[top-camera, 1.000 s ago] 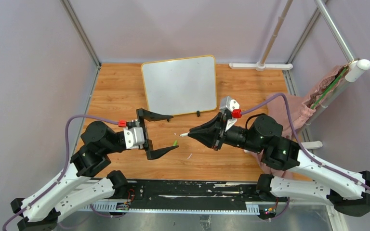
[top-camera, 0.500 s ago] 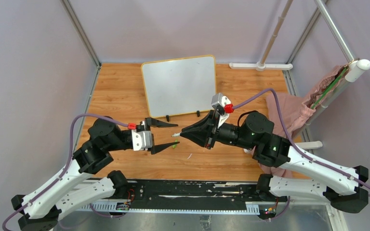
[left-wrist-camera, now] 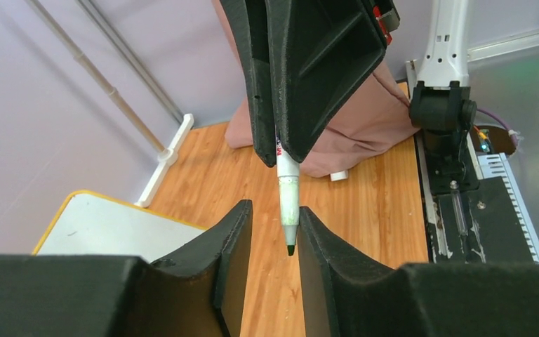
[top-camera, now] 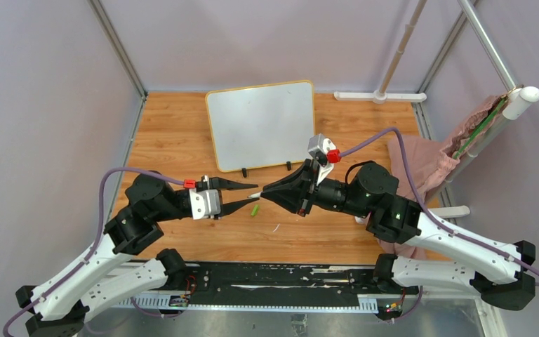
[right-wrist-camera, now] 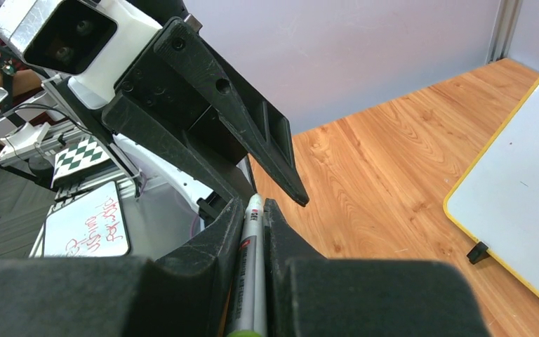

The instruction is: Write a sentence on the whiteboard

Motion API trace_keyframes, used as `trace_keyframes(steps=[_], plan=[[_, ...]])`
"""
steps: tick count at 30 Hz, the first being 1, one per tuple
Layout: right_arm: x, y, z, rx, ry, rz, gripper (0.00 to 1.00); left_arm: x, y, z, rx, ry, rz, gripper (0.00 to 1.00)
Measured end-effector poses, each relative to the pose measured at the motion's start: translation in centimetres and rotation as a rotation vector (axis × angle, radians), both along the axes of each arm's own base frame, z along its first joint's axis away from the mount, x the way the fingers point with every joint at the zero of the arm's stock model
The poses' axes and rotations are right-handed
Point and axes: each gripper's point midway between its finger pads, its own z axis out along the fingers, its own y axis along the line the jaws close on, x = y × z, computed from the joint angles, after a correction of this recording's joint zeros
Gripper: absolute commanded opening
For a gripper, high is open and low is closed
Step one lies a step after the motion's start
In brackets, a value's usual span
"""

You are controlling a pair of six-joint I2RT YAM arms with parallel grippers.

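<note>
- Right gripper [top-camera: 267, 192] is clamping the pen [left-wrist-camera: 287, 200] by its barrel, with the bare tip pointing toward the left arm.
- Left gripper [left-wrist-camera: 272, 212] is sitting with fingers apart, one on each side of the pen tip, not pinching it.
- Whiteboard [top-camera: 261, 125] is lying at the far middle of the table [top-camera: 175, 133], well apart from both grippers. No writing is showing on it.
- Step, as I am reading it: a mid-air hand-over or re-grip of the pen, writing not yet begun. The next move is calling for the left fingers to close squarely on the barrel before the right lets go.
- Count: one whiteboard, one pen, one loose green cap [top-camera: 255, 209] on the table, two grippers.
</note>
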Motion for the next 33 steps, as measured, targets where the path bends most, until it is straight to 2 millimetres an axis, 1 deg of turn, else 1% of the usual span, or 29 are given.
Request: trace_keyframes(steps=[4, 7, 10, 11, 15, 19, 27, 33], plan=[[0.1, 0.0, 0.1, 0.006, 0.0, -0.004, 0.0, 0.0, -0.1, 0.0, -0.004, 0.013, -0.002, 0.19], [0.3, -0.1, 0.3, 0.01, -0.001, -0.013, 0.0, 0.0, -0.2, 0.0, -0.005, 0.019, -0.005, 0.15], [0.4, -0.1, 0.3, 0.011, 0.0, -0.016, 0.0, 0.0, -0.2, 0.1, -0.008, 0.021, -0.005, 0.02], [0.4, -0.1, 0.3, 0.011, -0.001, -0.018, 0.0, 0.0, -0.2, 0.1, -0.009, 0.024, -0.004, 0.0], [0.4, -0.1, 0.5, 0.006, 0.002, -0.019, 0.19, 0.1, -0.2, 0.2, -0.014, 0.021, -0.002, 0.0], [0.3, -0.2, 0.6, -0.009, 0.012, -0.019, 0.3, 0.1, -0.2, 0.4, -0.018, 0.011, 0.002, 0.0], [0.1, -0.7, 0.8, -0.047, 0.034, -0.02, 0.39, 0.2, 0.0, 0.4, -0.014, -0.016, 0.008, 0.0], [0.2, -0.4, -0.3, -0.092, 0.065, -0.021, 0.4, 0.2, 0.0, 0.3, -0.004, -0.027, 0.007, 0.0]])
